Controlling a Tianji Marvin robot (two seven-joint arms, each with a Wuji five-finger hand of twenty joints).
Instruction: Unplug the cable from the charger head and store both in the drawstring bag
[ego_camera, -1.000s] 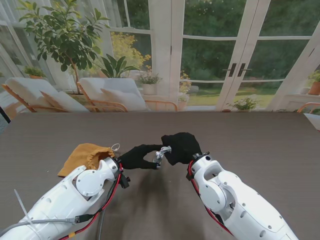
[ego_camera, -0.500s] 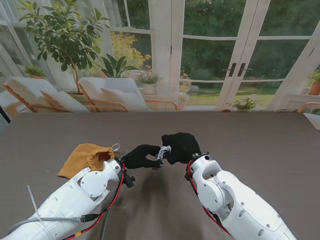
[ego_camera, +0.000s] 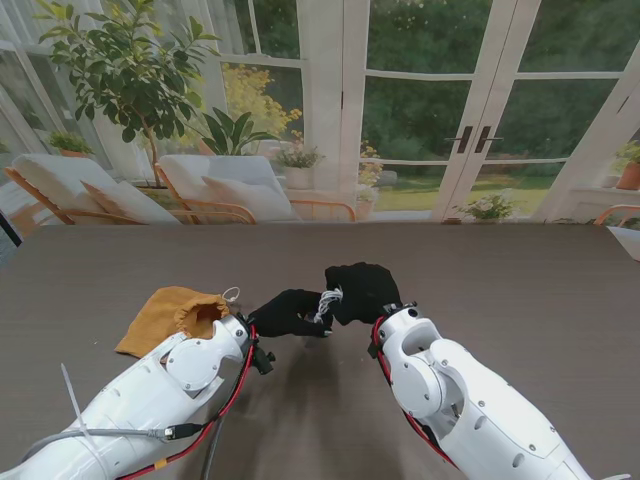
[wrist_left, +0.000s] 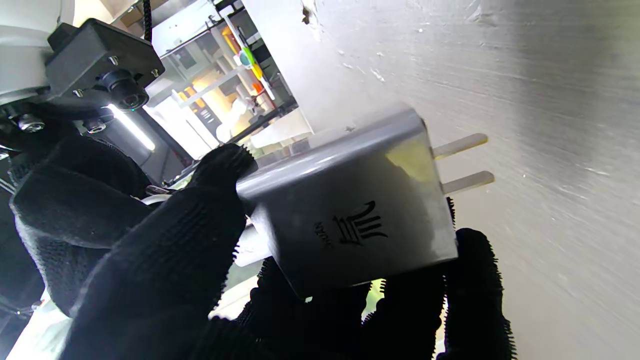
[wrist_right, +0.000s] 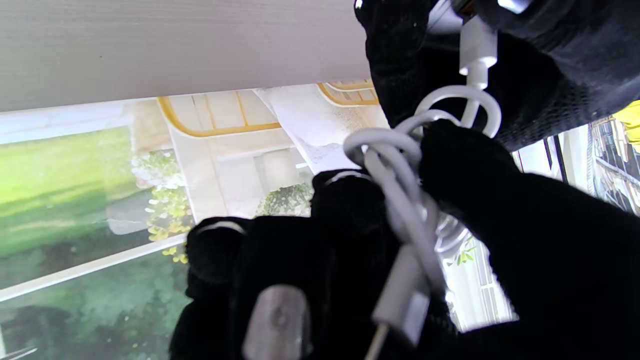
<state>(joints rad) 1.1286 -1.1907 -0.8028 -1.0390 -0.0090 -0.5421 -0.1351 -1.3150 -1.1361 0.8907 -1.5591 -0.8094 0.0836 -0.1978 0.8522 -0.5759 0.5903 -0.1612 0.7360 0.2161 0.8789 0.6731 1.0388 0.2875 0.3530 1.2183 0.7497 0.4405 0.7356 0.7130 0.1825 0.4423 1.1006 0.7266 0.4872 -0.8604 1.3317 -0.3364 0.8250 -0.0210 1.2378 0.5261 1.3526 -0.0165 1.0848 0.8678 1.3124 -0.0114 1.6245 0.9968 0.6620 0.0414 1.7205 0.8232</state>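
My left hand (ego_camera: 287, 313), in a black glove, is shut on the grey charger head (wrist_left: 350, 205), whose two prongs (wrist_left: 462, 160) point away from the palm. My right hand (ego_camera: 362, 291) is shut on the coiled white cable (ego_camera: 327, 300), which is bunched between thumb and fingers (wrist_right: 400, 165). One white connector (wrist_right: 477, 50) runs up toward the charger in my left hand, and the joint itself is hidden by the glove. Both hands meet above the table's middle, almost touching. The mustard drawstring bag (ego_camera: 172, 313) lies to the left of my left hand, its mouth facing the hands.
The dark table top (ego_camera: 520, 280) stretches to the right and far side. A loop of the bag's drawstring (ego_camera: 231, 294) lies by its mouth. My white forearms (ego_camera: 150, 390) fill the near part of the stand view.
My left hand has shifted a little right toward the right hand, closing the gap. The cable now bunches tighter between the two hands. The bag has not moved.
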